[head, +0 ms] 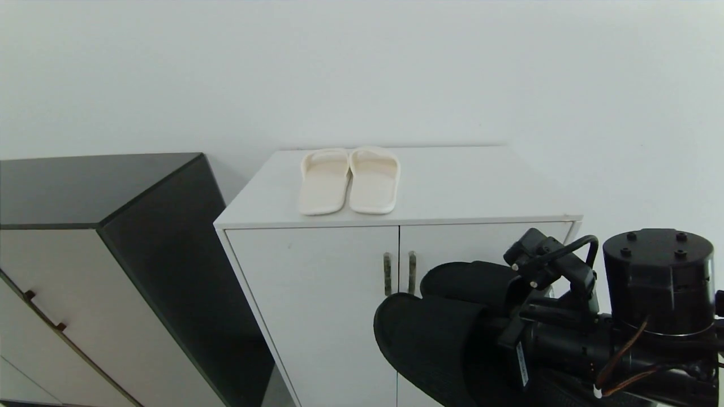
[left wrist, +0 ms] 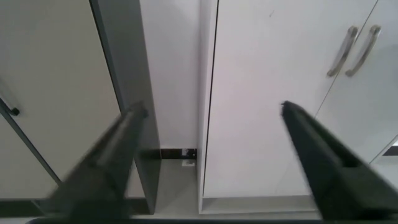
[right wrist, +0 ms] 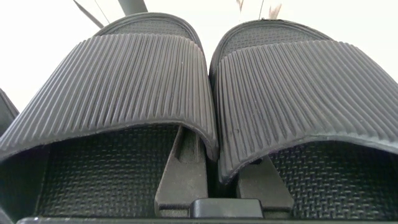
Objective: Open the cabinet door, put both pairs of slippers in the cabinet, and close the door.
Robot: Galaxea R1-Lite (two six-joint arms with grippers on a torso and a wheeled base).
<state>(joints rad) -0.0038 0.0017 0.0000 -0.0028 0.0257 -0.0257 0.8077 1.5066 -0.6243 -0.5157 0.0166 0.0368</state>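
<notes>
Doors [head: 317, 305] of white cabinet [head: 481, 186] unopened, nothing stowed; cream slippers [head: 349, 181] laid on top; black slippers [head: 430, 345] are clenched by right gripper [right wrist: 219, 174]; left gripper [left wrist: 212, 111] spread, empty.

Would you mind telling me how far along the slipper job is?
Done: nothing stowed. In hand: the right gripper clamps the black ribbed slippers. Remaining: the white cabinet doors are shut, the cream slippers lie on top, the open left gripper faces the doors.

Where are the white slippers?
In the head view, the white slippers lie side by side on the cabinet top, left of middle, above the black slippers in the right gripper.
</notes>
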